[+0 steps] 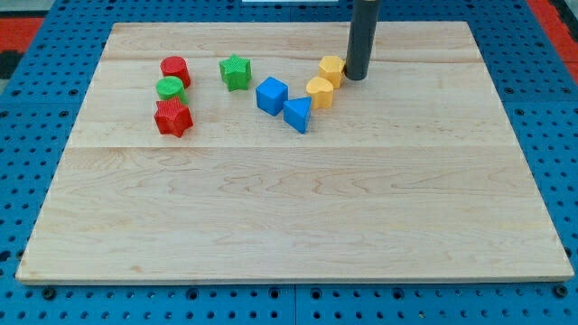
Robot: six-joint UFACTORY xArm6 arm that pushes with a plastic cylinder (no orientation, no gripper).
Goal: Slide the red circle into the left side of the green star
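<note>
The red circle [175, 69] sits near the view's top left of the wooden board [289, 208]. The green star [236, 72] lies to its right with a gap between them. My tip [356, 76] is far to the right of both, touching or almost touching the right side of a yellow block [331, 69].
A green circle [170, 88] and a red star [173, 118] sit just below the red circle. A blue cube [271, 95], a blue triangle [297, 114] and a second yellow block [320, 91] lie between the green star and my tip.
</note>
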